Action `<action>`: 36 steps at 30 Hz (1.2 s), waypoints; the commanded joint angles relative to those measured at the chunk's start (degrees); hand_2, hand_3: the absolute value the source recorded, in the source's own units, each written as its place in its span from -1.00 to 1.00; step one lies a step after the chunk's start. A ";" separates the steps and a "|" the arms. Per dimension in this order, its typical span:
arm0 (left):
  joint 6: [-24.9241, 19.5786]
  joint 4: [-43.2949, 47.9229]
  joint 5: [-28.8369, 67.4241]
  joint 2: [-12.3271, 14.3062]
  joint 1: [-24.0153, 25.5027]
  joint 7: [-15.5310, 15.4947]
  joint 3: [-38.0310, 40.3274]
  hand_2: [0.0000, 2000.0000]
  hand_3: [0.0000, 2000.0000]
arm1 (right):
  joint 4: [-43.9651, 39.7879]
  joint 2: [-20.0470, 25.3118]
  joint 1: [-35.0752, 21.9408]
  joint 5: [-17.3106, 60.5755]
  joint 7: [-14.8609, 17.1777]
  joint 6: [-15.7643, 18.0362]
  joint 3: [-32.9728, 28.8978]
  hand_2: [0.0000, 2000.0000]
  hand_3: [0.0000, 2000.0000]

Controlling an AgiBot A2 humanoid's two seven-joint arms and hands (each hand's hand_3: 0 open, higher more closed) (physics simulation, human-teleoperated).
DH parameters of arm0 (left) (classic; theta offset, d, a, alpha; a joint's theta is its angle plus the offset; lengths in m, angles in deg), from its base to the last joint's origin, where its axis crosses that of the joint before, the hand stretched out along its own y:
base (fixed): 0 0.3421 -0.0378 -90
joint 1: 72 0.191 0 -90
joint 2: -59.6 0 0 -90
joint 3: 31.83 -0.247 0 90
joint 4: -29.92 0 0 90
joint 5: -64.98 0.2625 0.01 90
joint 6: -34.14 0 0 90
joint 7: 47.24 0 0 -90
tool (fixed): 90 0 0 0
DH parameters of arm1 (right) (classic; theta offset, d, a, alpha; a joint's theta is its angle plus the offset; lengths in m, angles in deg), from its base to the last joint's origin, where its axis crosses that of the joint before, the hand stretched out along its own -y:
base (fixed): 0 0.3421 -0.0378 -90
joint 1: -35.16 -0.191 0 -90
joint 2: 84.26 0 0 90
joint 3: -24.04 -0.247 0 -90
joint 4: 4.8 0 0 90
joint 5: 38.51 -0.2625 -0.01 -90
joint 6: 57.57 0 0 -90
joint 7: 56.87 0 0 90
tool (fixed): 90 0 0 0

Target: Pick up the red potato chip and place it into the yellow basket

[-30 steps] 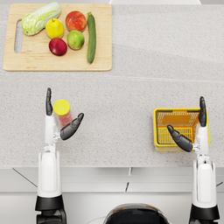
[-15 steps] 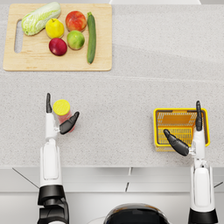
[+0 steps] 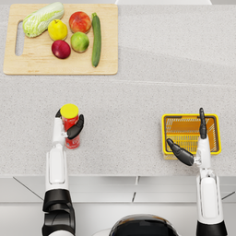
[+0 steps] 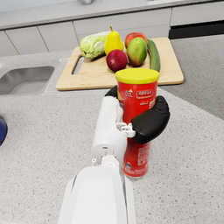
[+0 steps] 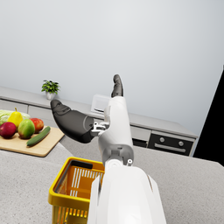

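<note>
Fingers (image 4: 151,122) around chip can (image 4: 138,118); cutting board (image 3: 27,67) beyond, basket (image 3: 167,138) well apart.

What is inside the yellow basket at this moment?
The yellow basket shows only its own slatted floor; no chip can in it. The right hand hangs above its near side, hiding that part in the head view.

A speckled grey countertop (image 3: 138,92) carries a wooden cutting board (image 3: 60,67) at upper left, a red chip can (image 3: 70,129) lower left, and a yellow basket (image 3: 190,134) lower right.
</note>
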 commanded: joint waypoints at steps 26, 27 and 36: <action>1.52 49.21 0.34 2.27 1.69 -0.21 -29.15 -1.00 0.35 | -14.46 9.01 -12.08 0.06 -0.08 15.93 21.33 1.00 0.63; 2.30 49.36 0.26 2.15 1.86 -0.18 -27.66 -1.00 0.02 | -13.82 9.10 -12.14 0.05 0.08 14.76 20.47 1.00 0.96; 4.06 54.80 -0.02 1.46 15.12 -0.12 12.64 -1.00 -1.00 | -9.26 10.27 -16.70 0.04 -0.16 11.83 -7.50 1.00 1.00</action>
